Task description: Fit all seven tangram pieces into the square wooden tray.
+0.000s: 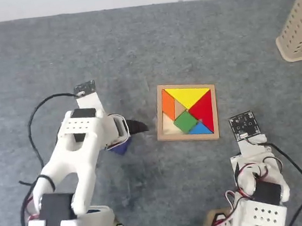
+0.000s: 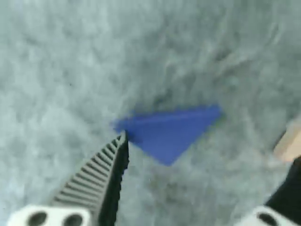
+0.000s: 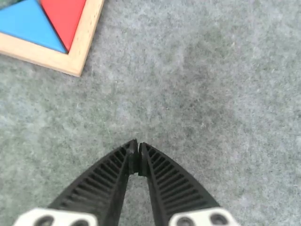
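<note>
The square wooden tray (image 1: 159, 112) lies right of centre on the grey carpet and holds yellow, orange, red, green and light blue pieces. Bare wood shows between the orange and green ones. A dark blue triangle (image 2: 171, 132) lies flat on the carpet left of the tray, its edge peeking out under the left arm (image 1: 121, 147). My left gripper (image 2: 207, 155) stands open just above it, one ribbed finger (image 2: 101, 179) at the triangle's corner. My right gripper (image 3: 138, 150) is shut on nothing over bare carpet, near the tray's corner (image 3: 75, 61).
A beige perforated basket (image 1: 299, 25) stands at the back right. Black cables (image 1: 32, 126) loop beside the left arm and the right arm (image 1: 293, 167). A pale tan edge (image 2: 288, 146) shows beside the blue triangle. Open carpet lies behind the tray.
</note>
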Robot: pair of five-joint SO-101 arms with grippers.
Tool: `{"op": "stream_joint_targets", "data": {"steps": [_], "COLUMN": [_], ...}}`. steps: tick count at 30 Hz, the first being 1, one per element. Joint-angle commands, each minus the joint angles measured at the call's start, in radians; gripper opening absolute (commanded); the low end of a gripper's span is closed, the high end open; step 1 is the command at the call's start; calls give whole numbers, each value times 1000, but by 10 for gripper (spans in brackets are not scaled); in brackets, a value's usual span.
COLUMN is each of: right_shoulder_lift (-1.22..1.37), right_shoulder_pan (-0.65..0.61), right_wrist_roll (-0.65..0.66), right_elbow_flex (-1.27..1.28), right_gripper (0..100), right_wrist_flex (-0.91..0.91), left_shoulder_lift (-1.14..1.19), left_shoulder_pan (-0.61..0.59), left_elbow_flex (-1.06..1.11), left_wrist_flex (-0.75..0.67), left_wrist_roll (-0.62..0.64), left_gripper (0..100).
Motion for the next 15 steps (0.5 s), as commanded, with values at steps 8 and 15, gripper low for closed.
{"op": "stream_joint_targets", "data": {"steps": [8,15], "right_shoulder_lift": [-15,-15], "right_shoulder_pan": [13,13], "right_wrist_roll": [8,8], "right_elbow_flex": [18,18], "right_gripper": [8,8], "right_wrist_flex": [10,10], "left_shoulder_lift": [-43,-43], "left_shoulder_pan": [0,0], "left_elbow_flex": [59,53], "left_wrist_flex": [-130,-215], "left_wrist_roll": [-195,-482], "left_gripper": [485,485]}}
